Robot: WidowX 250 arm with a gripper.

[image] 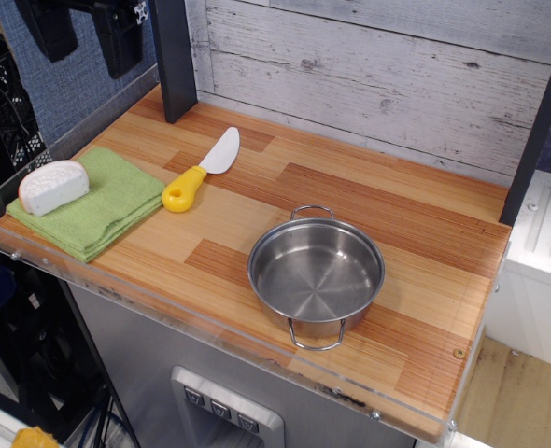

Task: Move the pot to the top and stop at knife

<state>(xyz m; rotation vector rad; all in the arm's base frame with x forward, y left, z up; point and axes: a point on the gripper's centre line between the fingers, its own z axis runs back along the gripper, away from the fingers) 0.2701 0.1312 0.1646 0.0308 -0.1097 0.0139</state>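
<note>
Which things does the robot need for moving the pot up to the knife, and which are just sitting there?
Needed:
pot, empty, near the front edge
knife, yellow handle, farther back on the left

Just sitting there:
cheese
green cloth under the cheese

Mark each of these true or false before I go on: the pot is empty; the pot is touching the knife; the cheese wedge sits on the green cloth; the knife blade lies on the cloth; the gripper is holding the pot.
1. The pot is empty. True.
2. The pot is touching the knife. False: bare wood lies between them; the knife is up and to the left of the pot.
3. The cheese wedge sits on the green cloth. True.
4. The knife blade lies on the cloth. False: the whole knife lies on the wooden table, beside the cloth.
5. The gripper is holding the pot. False: it hangs at the top left, far from the pot.
</note>
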